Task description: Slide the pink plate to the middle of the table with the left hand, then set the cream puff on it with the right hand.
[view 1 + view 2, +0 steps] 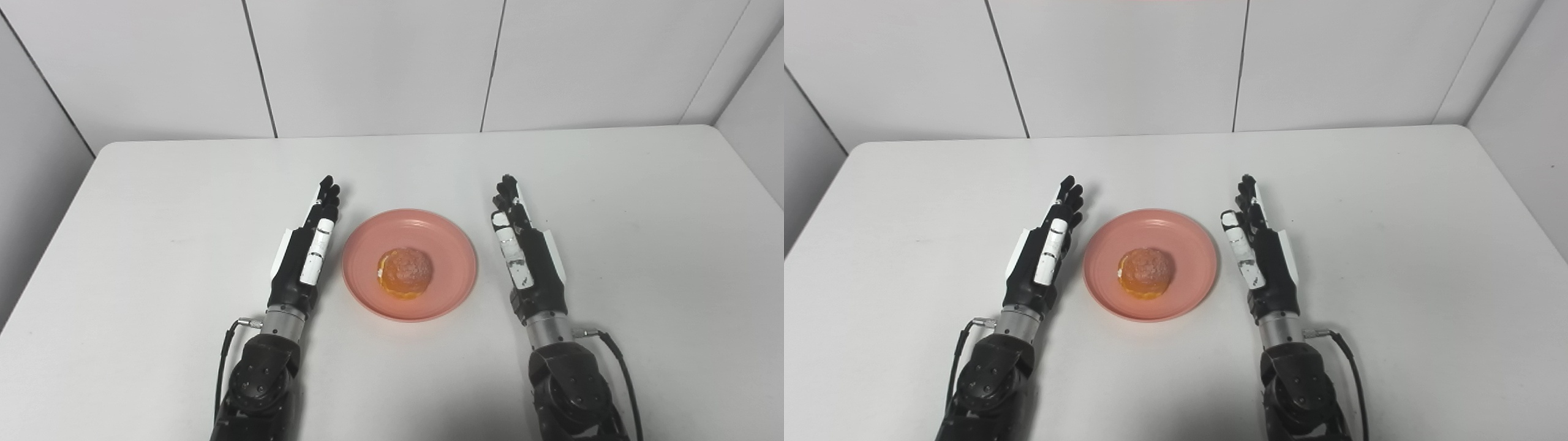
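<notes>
The white table (pixel 184 202) carries the pink plate (pixel 450 245) at about its middle, a little nearer the front edge than the back one. The left hand (pixel 306 254) and the right hand (pixel 523 257) lie stretched out on either side of the plate, each near its rim but apart from it, fingers (pixel 327 196) straight, close side by side, holding nothing. The cream puff (pixel 405 272) sits in the plate's centre.

A smooth, faintly glossy pink plate (pixel 456 245) is seen on a matt white table (pixel 153 202); the cream puff (pixel 405 271) is rough-crusted
</notes>
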Tool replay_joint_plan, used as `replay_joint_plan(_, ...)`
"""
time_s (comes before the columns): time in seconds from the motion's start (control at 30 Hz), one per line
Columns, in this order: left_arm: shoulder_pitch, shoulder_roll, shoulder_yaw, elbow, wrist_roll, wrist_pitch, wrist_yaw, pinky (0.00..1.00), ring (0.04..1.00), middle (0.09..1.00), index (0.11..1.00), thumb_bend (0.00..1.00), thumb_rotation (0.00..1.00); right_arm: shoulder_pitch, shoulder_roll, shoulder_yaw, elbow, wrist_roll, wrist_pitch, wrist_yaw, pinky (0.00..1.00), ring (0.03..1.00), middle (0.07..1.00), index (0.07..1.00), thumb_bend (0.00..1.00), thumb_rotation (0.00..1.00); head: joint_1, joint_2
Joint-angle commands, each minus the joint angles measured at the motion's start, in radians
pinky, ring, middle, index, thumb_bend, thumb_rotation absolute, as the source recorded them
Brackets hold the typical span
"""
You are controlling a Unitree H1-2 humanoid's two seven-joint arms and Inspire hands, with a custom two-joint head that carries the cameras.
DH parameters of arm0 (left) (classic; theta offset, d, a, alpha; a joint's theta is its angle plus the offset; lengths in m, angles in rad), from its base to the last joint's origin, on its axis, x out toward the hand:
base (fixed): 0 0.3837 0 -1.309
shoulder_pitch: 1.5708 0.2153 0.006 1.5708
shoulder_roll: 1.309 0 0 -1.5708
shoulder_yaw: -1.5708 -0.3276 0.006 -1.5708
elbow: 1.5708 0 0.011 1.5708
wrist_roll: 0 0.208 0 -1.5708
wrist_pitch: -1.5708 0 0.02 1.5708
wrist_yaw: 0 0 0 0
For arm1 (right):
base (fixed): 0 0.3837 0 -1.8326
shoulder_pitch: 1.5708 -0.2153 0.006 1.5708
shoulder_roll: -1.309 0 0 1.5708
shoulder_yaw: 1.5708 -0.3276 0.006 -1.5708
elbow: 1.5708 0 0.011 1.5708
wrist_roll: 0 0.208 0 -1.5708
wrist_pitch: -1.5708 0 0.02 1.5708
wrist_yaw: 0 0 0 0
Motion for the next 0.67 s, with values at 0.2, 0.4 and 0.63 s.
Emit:
replay_joint_plan(0.2,-0.023,-0.023,0.004,-0.019,0.030,0.008,0.050,1.00,1.000,1.000,1.000,0.52,1.00,-0.040,-0.015,-0.013,-0.001,0.031,0.056,0.047,1.00,1.000,1.000,1.000,0.73,0.90,0.041,-0.009)
replay_joint_plan(0.4,-0.028,-0.041,0.029,-0.017,0.021,0.034,0.091,1.00,1.000,1.000,1.000,0.49,1.00,-0.044,-0.021,-0.018,0.003,0.036,0.083,0.058,1.00,1.000,1.000,1.000,0.65,0.96,0.060,-0.008)
replay_joint_plan(0.63,-0.023,-0.073,0.055,-0.049,-0.002,0.117,0.122,1.00,1.000,1.000,1.000,0.46,1.00,-0.047,-0.030,-0.028,0.011,0.034,0.093,0.061,1.00,1.000,1.000,1.000,0.65,0.95,0.098,-0.015)
